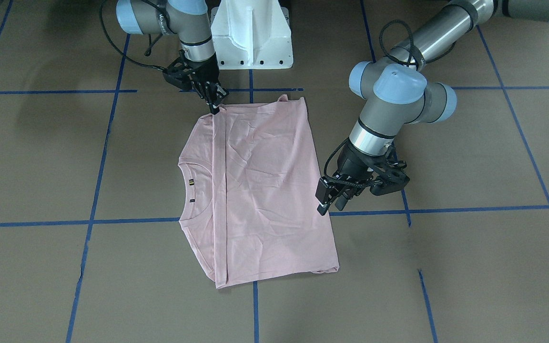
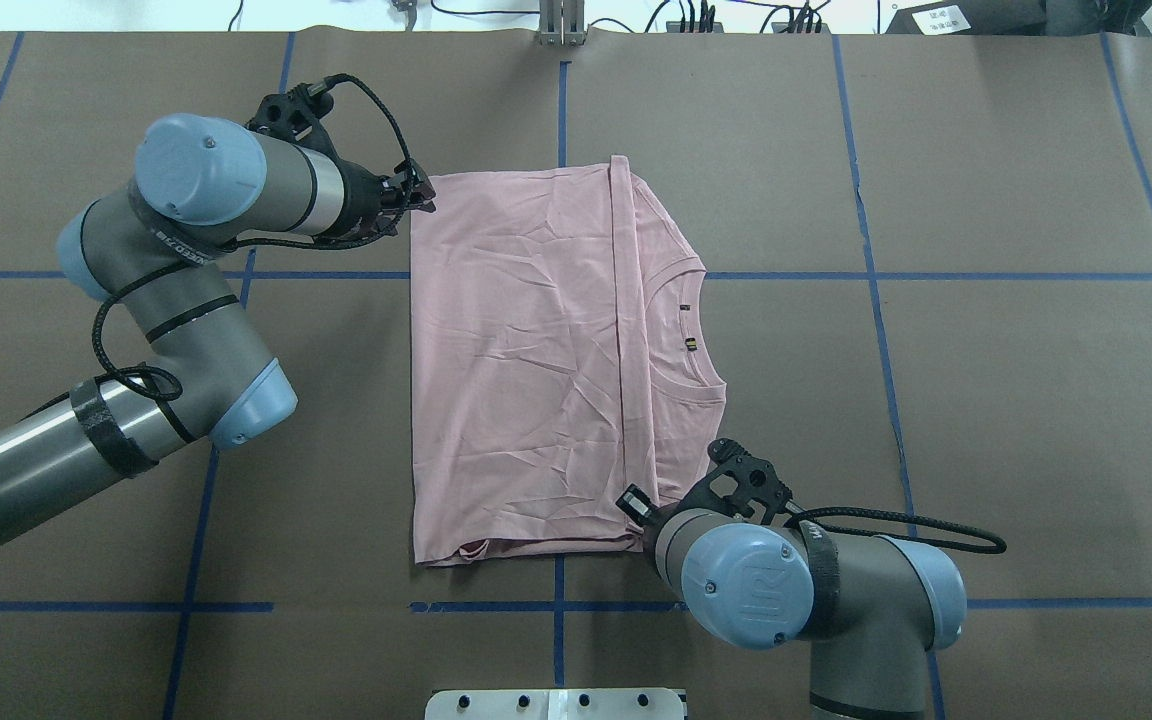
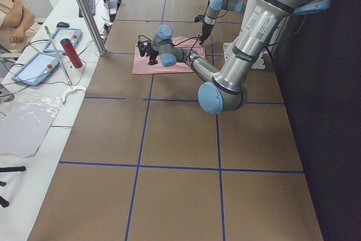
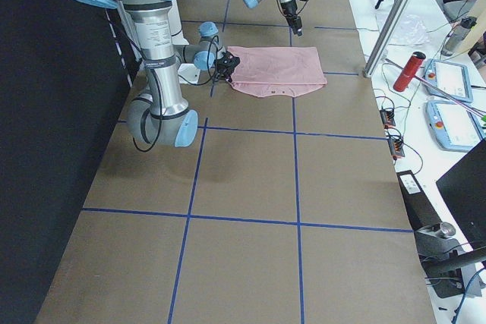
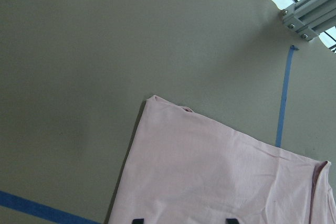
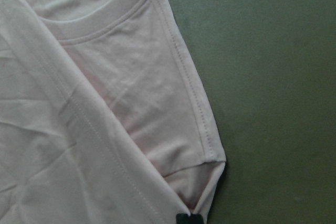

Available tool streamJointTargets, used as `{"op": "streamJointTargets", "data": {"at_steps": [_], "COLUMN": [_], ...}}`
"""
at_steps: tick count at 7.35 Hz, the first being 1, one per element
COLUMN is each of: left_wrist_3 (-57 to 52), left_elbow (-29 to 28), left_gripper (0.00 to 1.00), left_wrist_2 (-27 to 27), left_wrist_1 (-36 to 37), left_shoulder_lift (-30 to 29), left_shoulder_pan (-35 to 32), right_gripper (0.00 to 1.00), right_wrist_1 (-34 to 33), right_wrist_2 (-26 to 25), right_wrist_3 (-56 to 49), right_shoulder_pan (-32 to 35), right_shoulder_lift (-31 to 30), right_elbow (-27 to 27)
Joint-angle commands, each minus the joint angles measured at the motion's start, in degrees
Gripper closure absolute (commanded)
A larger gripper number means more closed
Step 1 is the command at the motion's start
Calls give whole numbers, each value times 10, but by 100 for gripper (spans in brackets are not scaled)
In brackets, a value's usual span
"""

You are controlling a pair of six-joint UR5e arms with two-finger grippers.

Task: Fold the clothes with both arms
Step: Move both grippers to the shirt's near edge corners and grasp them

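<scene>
As folded, T-shirt [image 2: 516, 350] collar [image 2: 660, 335] points right.

Blue tape lines [image 2: 1036, 275] are crossing the brown surface [image 2: 986, 400] in a grid. A white bench [image 3: 22, 218] is running along one edge, carrying tablets [image 3: 35, 67], cables and a red bottle [image 3: 71, 52] beside an aluminium post [image 3: 84, 9].

Folded pink T-shirt [image 1: 265, 190], right gripper [image 1: 215, 110] pinching its corner, left gripper [image 1: 330, 206] beside it, jaws apart
</scene>
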State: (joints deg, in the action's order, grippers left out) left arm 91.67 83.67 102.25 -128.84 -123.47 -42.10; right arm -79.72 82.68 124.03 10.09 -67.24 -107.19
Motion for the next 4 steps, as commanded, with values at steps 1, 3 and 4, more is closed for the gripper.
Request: {"op": "streamJointTargets", "data": {"at_steps": [1,3,4], "left_wrist_3": [0,1,1], "left_elbow": [0,1,4], "left_gripper": [40,40,40], "left_wrist_2": [1,1,1], "left_wrist_1": [7,7,14], "left_shoulder_lift": [-1,-2,-2], "left_shoulder_pan": [0,0,0], "right_gripper": [100,100,100], "right_wrist_1": [-3,-9,-23], "right_wrist_2": [1,4,5], "right_wrist_3": [-1,-2,-4], "right_shoulder_pan": [1,3,3], "right_shoulder_lift": [1,-2,-2], "right_elbow": [-5,-19,-29]}}
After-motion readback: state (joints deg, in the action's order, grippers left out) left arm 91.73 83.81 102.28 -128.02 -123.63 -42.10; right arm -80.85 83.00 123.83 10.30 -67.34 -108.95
